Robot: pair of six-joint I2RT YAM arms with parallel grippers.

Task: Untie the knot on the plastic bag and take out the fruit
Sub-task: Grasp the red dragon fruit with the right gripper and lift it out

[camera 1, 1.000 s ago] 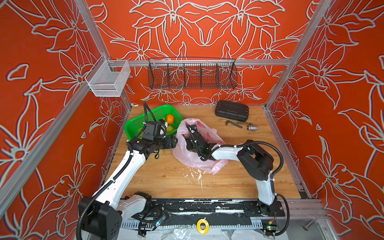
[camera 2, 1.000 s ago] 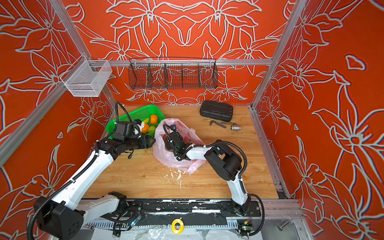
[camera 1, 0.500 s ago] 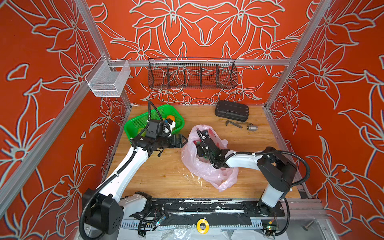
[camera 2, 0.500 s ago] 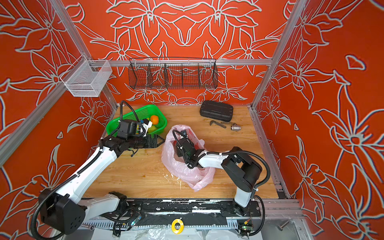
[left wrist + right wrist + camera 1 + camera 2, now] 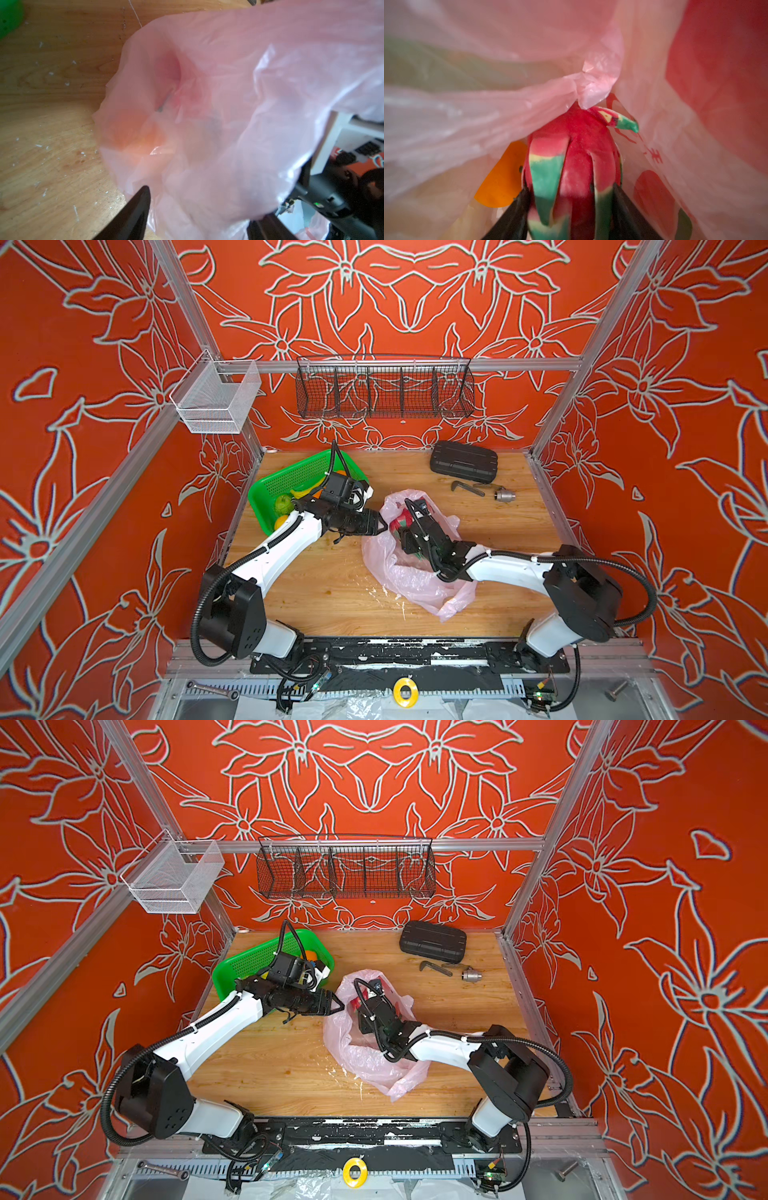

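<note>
The pale pink plastic bag (image 5: 415,578) (image 5: 368,1058) lies crumpled mid-table with its mouth facing the basket. My right gripper (image 5: 571,192) is reached inside it and is shut on the pink dragon fruit (image 5: 579,149) with green scales, which shows at the bag's mouth (image 5: 399,523). An orange (image 5: 500,178) lies beside it in the bag. My left gripper (image 5: 384,525) (image 5: 205,207) is at the bag's left edge. Its jaws stand apart with loose bag film (image 5: 207,104) bulging between them, not pinched. The knot is out of view.
A green basket (image 5: 291,477) at the back left holds a green fruit (image 5: 284,502), a yellow one and a banana. A black case (image 5: 463,461) and metal tools (image 5: 467,488) lie at the back right. Wire baskets hang on the walls.
My right arm has dragged the bag rightward and toward the front, still holding the dragon fruit. My left gripper has moved from the basket to the bag's edge, and its jaws have narrowed.
</note>
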